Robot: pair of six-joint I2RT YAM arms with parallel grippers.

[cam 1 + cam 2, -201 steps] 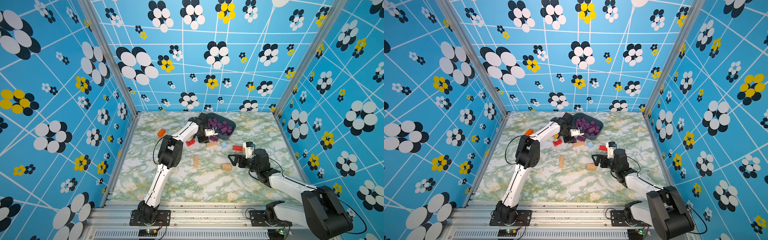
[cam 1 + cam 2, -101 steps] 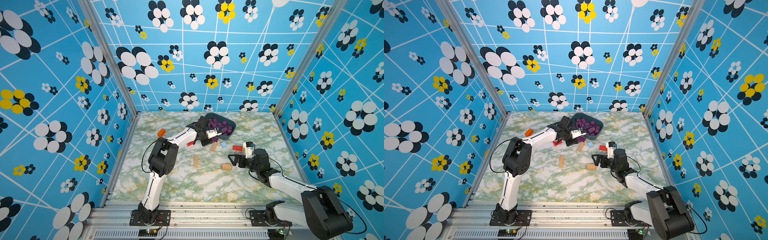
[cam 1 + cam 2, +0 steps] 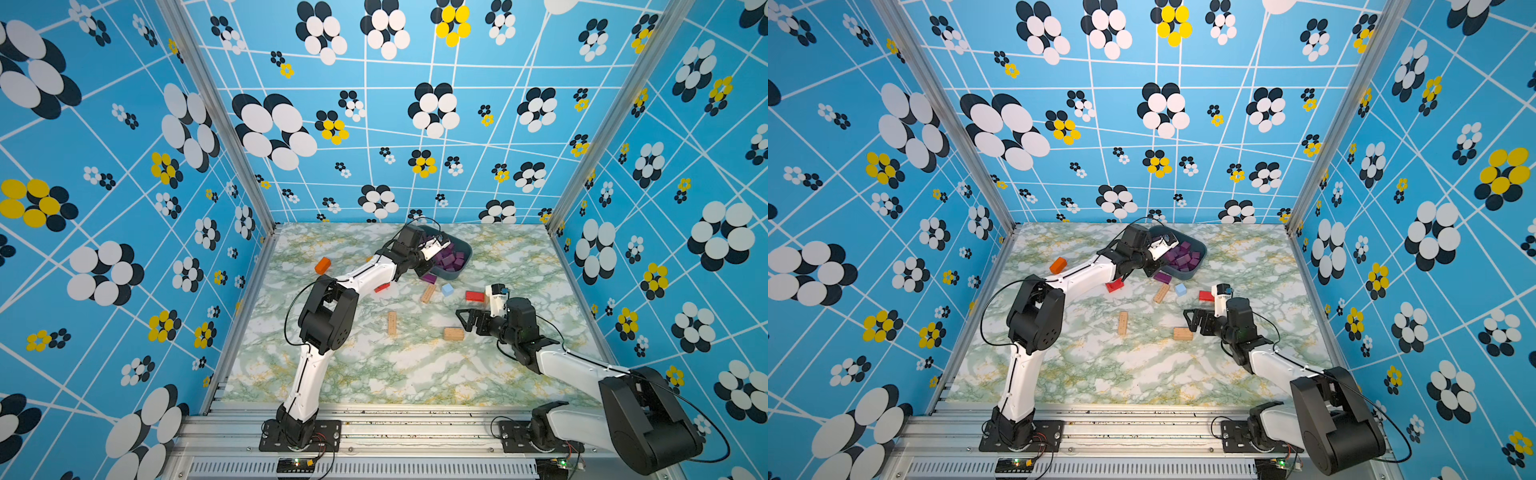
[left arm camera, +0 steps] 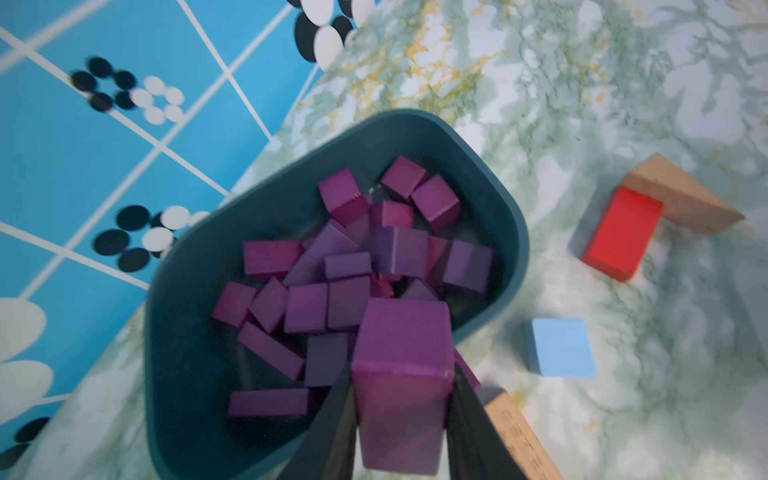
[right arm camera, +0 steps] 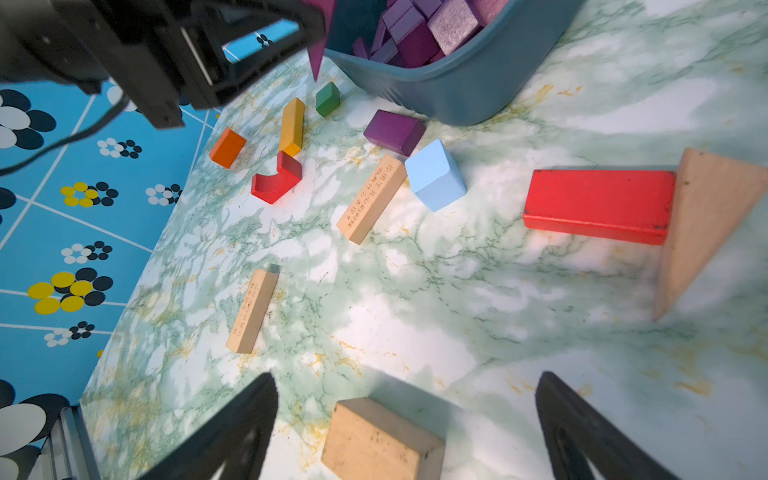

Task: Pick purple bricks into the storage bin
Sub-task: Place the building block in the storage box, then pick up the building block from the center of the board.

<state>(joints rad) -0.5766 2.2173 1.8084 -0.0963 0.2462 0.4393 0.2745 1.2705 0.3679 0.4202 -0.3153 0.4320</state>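
left gripper [image 4: 401, 386] clamped on purple brick [image 4: 402, 332] at storage bin [image 4: 187, 365] rim. Drop step: nudge further over bin, then release. stray purple brick [image 5: 394, 132] on worktop [image 5: 415, 311] just beside bin. right gripper [image 5: 405, 380] spread wide, empty.

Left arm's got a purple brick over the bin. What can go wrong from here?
1. The left end effector grips a purple brick near the storage bin's rim, above heaped purple bricks. Released here, it might bounce out.
2. The loose purple brick beside the bin lies close to the light-blue cube and tan bar. Grasping it may knock them.
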